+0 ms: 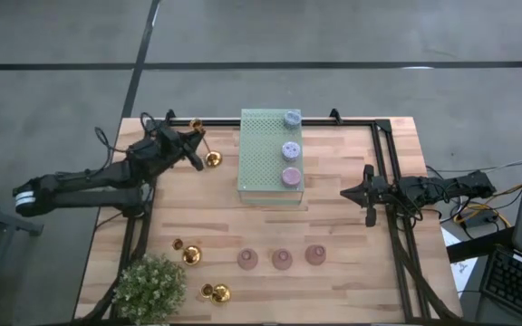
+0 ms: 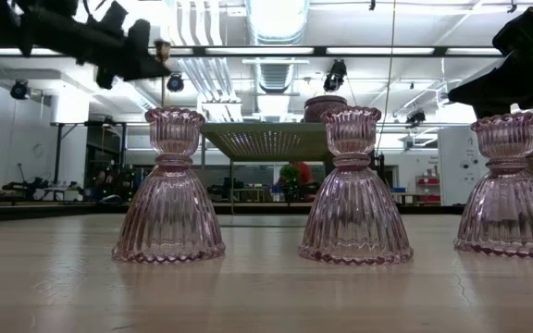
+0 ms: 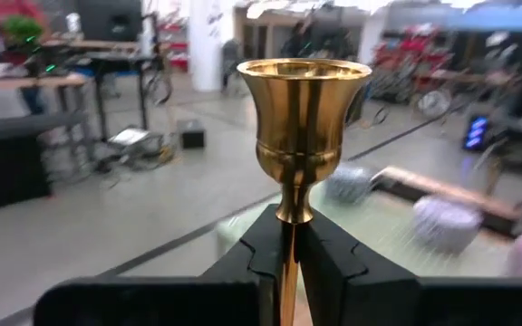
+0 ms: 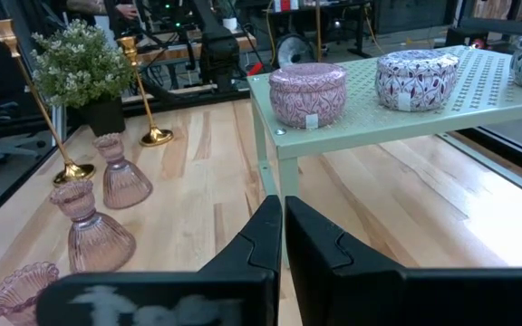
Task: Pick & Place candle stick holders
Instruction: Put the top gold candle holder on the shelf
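LEFT: left end effector (image 3: 288, 263) clamped on the slim stem of a gold candle stick holder (image 3: 302, 127), upper left of the high view, left of the green perforated block (image 1: 270, 158) | RIGHT: right end effector (image 4: 282, 226) pinched closed, empty, right of block | COUNTER (image 1: 352, 226): three pink glass holders (image 1: 282, 259) lined along lower centre.

Wooden bench (image 1: 343, 226) under all. Pale green perforated block (image 1: 263, 158) between the two end effectors, mid-bench. Bushy potted plant (image 1: 149, 288) at bench corner, well apart from both, nearer left one.
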Robot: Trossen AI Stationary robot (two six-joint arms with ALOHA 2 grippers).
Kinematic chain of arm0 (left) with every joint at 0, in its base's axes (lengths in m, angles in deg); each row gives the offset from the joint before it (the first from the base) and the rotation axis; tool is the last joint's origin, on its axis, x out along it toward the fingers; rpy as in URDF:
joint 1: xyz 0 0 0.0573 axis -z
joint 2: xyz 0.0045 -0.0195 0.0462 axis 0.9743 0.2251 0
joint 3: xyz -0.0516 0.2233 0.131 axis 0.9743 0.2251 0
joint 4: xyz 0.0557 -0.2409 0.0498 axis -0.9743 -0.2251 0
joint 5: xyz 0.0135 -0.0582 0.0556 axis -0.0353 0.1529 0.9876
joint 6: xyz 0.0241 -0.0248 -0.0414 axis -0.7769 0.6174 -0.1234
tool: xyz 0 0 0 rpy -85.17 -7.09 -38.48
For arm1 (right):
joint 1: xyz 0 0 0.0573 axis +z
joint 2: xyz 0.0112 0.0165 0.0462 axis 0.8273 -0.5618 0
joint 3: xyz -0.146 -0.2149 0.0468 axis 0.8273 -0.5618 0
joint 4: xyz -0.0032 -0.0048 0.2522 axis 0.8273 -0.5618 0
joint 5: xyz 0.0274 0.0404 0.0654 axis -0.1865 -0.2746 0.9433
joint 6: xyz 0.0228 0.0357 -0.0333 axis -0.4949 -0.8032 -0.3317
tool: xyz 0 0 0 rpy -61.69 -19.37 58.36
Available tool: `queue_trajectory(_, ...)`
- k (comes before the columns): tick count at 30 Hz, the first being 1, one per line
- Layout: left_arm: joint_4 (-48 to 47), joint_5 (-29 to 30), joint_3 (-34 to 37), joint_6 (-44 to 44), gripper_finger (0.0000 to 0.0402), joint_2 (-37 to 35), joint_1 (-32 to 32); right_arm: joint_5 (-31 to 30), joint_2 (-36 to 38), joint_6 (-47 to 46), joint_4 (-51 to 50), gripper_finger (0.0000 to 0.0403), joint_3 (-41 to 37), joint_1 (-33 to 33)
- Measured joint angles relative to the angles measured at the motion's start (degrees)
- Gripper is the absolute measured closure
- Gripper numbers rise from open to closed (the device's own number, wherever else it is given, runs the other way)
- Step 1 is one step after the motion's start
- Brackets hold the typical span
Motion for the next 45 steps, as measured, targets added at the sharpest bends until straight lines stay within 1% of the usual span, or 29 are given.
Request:
queue_trajectory(3,0.26,-2.77,-2.71,0.01,0.0374,0.73,0.03,-0.01,-0.02,0.0,0.0,0.039,0.0,-0.01)
queue_trajectory(8,-1.83,-3.67,-7.16,-2.68,0.0374,3.94,0.11,-0.02,-0.01,0.01,0.0,0.039,0.0,-0.02)
queue_trajectory(14,-0.08,-4.07,-12.92,-3.48,0.0374,10.11,0.08,-0.02,0.0,0.02,0.0,0.039,0.0,-0.02)
queue_trajectory(16,1.57,-4.42,-15.56,-5.53,0.0374,12.72,-0.01,-0.02,-0.02,0.01,0.0,0.039,0.0,-0.02)
queue_trajectory(19,0.55,-5.33,-19.48,-7.22,0.0374,16.81,0.02,-0.02,0.0,0.01,0.0,0.039,0.0,-0.02)
queue_trajectory(25,1.12,-8.53,-28.73,-8.78,0.0374,26.2,-0.15,-0.04,0.0,0.01,0.0,0.039,0.0,-0.02)
queue_trajectory(27,0.75,-8.87,-31.53,-8.99,0.0374,29.31,-0.54,0.0,0.0,0.0,0.0,0.039,0.0,0.0)
queue_trajectory(29,0.82,-10.44,-34.19,-8.99,0.0374,32.03,-1.4,0.0,0.0,0.02,0.0,0.039,0.0,-0.02)
queue_trajectory(32,1.19,-12.94,-37.86,-8.49,0.0374,35.88,-3.32,-0.02,0.0,0.01,0.0,0.039,0.0,-0.01)
queue_trajectory(36,1.0,-15.89,-41.36,-4.55,0.0374,40.3,-6.45,0.0,0.0,0.0,0.0,0.039,0.0,-0.02)
queue_trajectory(40,2.32,-20.54,-43.3,0.48,0.0374,43.86,-10.17,0.01,0.0,0.02,0.02,0.039,0.0,-0.02)
queue_trajectory(43,2.76,-20.84,-43.92,1.33,0.0374,45.81,-11.76,0.0,0.0,0.01,0.0,0.039,0.0,0.0)
queue_trajectory(45,3.85,-22.06,-44.23,2.07,0.0374,47.12,-12.29,0.01,0.0,0.02,0.0,0.039,0.0,0.0)
